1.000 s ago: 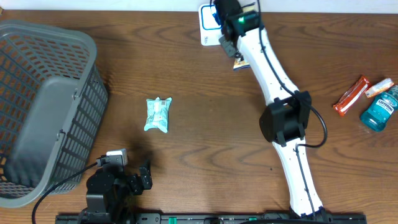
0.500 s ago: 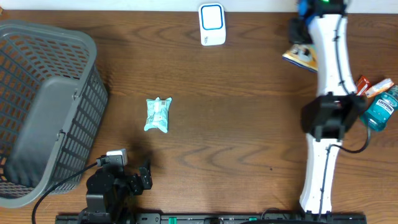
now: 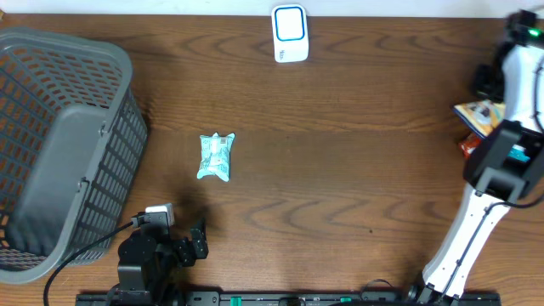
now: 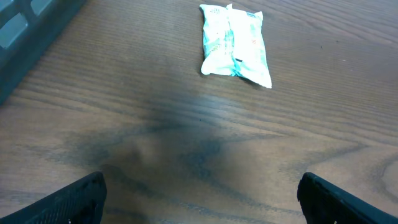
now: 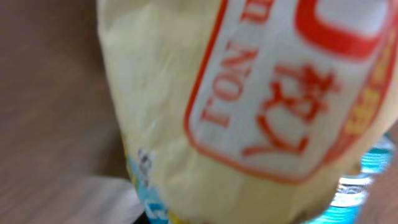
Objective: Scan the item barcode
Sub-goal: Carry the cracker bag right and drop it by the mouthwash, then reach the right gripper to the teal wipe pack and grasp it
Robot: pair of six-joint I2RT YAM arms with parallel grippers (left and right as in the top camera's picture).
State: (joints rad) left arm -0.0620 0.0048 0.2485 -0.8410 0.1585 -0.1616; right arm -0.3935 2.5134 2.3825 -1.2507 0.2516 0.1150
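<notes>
The right gripper (image 3: 487, 85) has no fingers in view in its own wrist camera, where the yellow packet (image 5: 205, 106) fills the picture close up and blurred. Whether the jaws are clamped on it or easing off it cannot be told. The left gripper (image 4: 202, 199) stands wide and empty over bare wood, with the teal pouch (image 4: 234, 43) lying flat just beyond it. A second ago the right arm held the yellow packet at the scanner (image 3: 289, 32) on the far edge. Half a second ago it was already swinging right, and now the packet sits at the far right just below the gripper, over the orange wrapper (image 3: 467, 144) and next to the blue bottle (image 5: 360, 180). In my judgement the barcode pass for this item is done and it is being put back among the other goods. The right arm works hard against the table's right edge, so there is little room there. The table (image 3: 357, 170) is open across its middle between the pouch and that arm. The basket (image 3: 51, 127) takes up the left side, and the scanner stands unobstructed.
</notes>
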